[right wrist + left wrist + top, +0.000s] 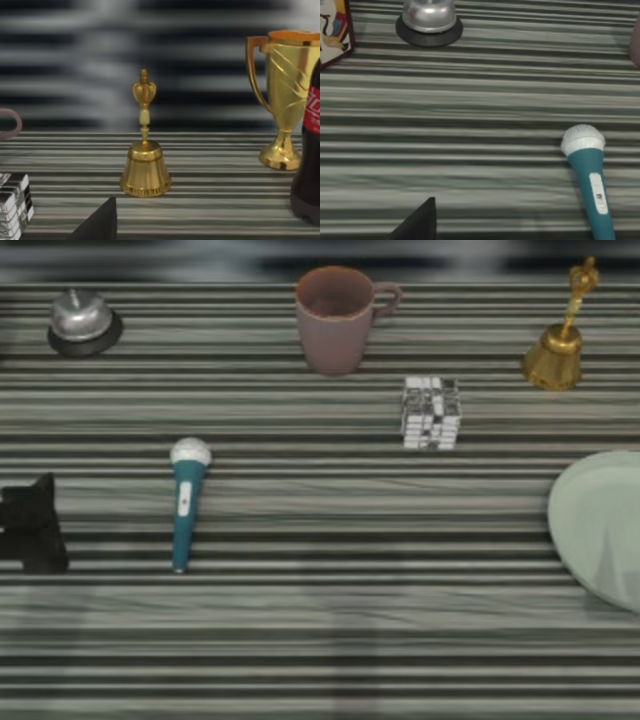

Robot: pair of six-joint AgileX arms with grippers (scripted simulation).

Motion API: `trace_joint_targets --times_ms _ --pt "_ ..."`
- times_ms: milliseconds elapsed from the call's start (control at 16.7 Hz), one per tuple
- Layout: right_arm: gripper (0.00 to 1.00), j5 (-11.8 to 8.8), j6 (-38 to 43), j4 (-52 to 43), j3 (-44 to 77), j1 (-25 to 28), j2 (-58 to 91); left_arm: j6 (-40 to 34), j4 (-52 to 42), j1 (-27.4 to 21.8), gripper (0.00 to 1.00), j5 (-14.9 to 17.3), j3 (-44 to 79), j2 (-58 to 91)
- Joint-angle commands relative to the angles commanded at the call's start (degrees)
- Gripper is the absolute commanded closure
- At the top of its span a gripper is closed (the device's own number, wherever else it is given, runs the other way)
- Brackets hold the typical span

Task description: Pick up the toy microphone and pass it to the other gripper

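Black and low at the left edge of the striped worktop (300, 640), the left gripper (35, 525) sits apart from the toy microphone (186, 502); how far its jaws stand open I cannot tell. That microphone lies flat, white head toward the service bell (82, 320) (far left corner). Rightward stand a pink mug (335, 318), a puzzle cube (431, 412), a gold bell (560, 345) and a pale plate (600, 525).
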Motion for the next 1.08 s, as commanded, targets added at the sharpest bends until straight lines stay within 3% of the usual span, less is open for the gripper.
trace_joint_targets --times_ms 660,1080 --pt "0.0 0.0 0.0 0.0 0.0 0.0 0.0 -11.0 -28.3 -11.3 0.0 -1.3 40.8 59.8" --pt "0.0 0.0 0.0 0.0 0.0 0.0 0.0 -13.7 -35.7 -14.3 0.0 -1.5 50.6 74.4"
